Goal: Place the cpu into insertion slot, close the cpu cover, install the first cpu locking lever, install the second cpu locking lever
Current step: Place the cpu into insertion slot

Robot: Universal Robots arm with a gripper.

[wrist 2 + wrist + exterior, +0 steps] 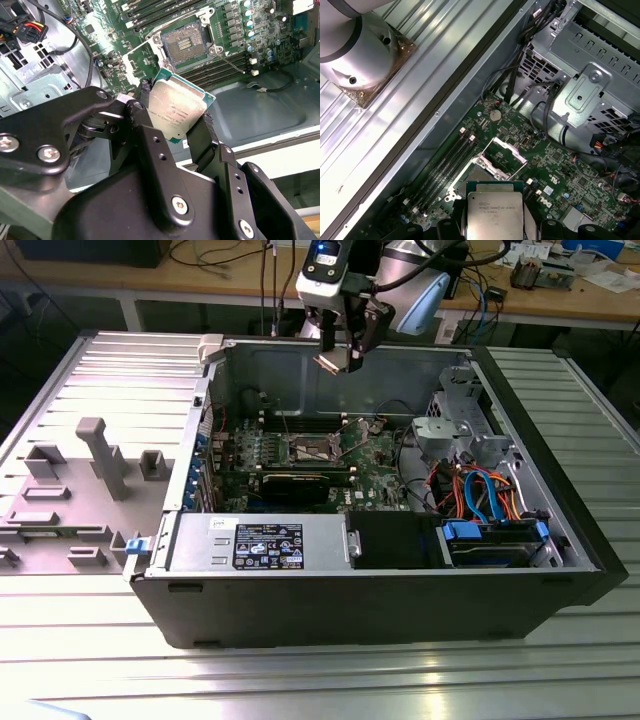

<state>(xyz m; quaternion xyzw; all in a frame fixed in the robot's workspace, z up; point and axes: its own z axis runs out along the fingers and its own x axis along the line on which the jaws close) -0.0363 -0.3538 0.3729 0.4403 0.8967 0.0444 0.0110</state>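
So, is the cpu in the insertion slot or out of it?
Out. The gripper holds the cpu between its fingers, above the motherboard; the insertion slot lies bare, its dark centre showing.

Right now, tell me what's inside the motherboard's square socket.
Nothing: the socket holds just its dark contact grid. The chip is held clear of it in the fingers. In the first wrist view the chip hides part of it.
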